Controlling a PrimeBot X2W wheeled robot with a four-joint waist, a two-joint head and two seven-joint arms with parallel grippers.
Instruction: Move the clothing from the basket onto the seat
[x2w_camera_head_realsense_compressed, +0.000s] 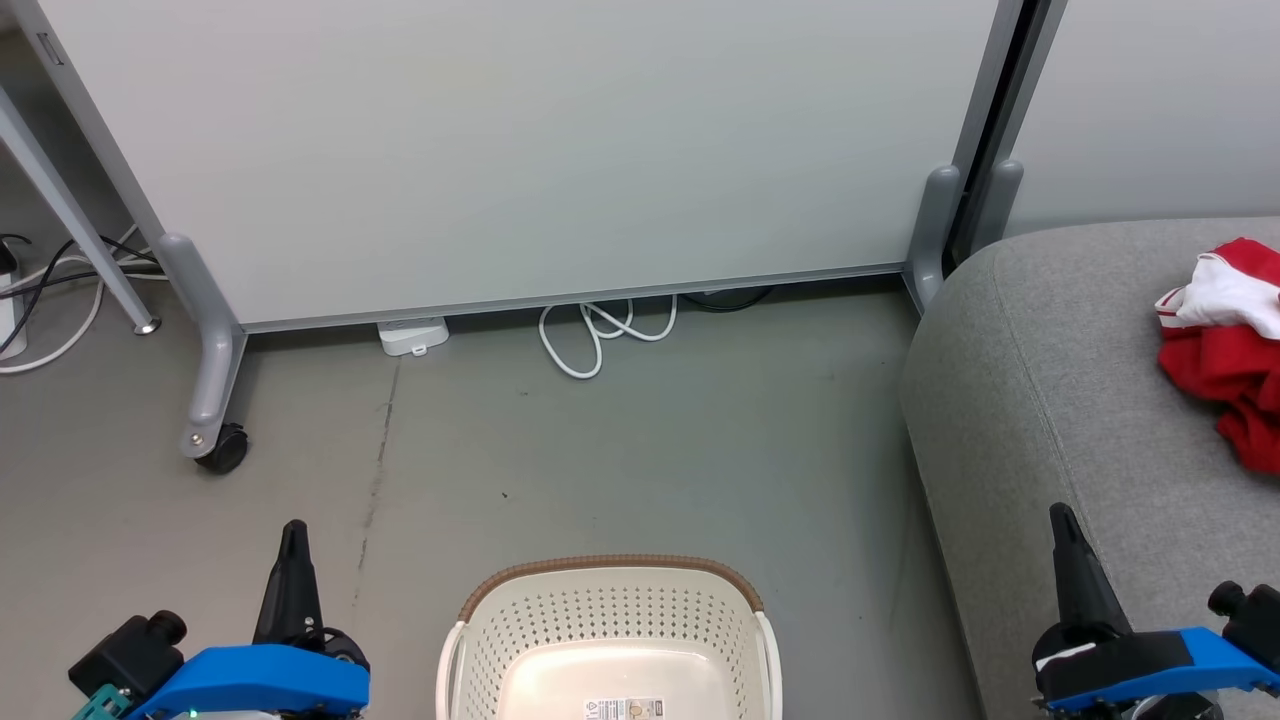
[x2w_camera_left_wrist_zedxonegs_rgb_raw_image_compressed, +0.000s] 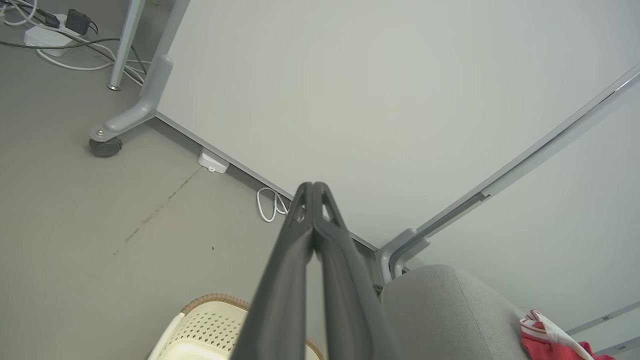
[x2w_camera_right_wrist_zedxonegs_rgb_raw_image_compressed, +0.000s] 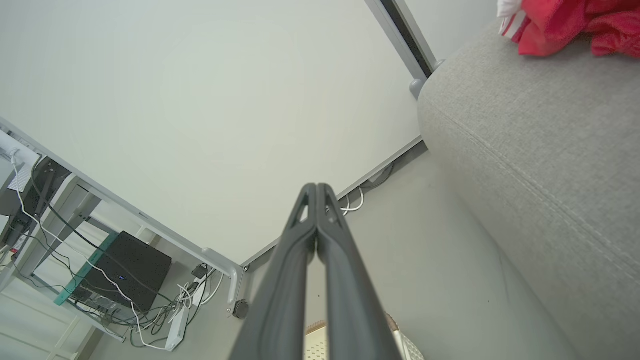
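The clothing (x2w_camera_head_realsense_compressed: 1225, 365), red w/ white trim, lies bunched in a heap on the seat (x2w_camera_head_realsense_compressed: 1040, 400) at the far right of the head view. It's partly cut by the frame edge, so can't tell if it's one garment or two. The basket (x2w_camera_head_realsense_compressed: 610, 610) sits on the floor (x2w_camera_head_realsense_compressed: 650, 460) just left of the seat, btwn the two arms. The part in view is bare, w/ only a sticker (x2w_camera_head_realsense_compressed: 624, 709) on its bottom, but its near end is out of frame. Judging by that, the transfer looks done or v. close; at most a check of the basket's hidden end is left. Re claws: the left claw (x2w_camera_head_realsense_compressed: 293, 530) hangs over the floor left of the basket, fingers pressed together, nothing in them. The right claw (x2w_camera_head_realsense_compressed: 1062, 515) is by the seat's near edge, likewise closed & empty, well apart from the clothing. Around: a big pale partition (x2w_camera_head_realsense_compressed: 520, 150) on a castor (x2w_camera_head_realsense_compressed: 222, 448) stands behind, w/ a looped white cable (x2w_camera_head_realsense_compressed: 600, 340) & a small white box (x2w_camera_head_realsense_compressed: 412, 336) at its foot. A black box (x2w_camera_right_wrist_zedxonegs_rgb_raw_image_compressed: 125, 270) w/ tangled wires is off to the side. Nothing stands btwn basket & seat.
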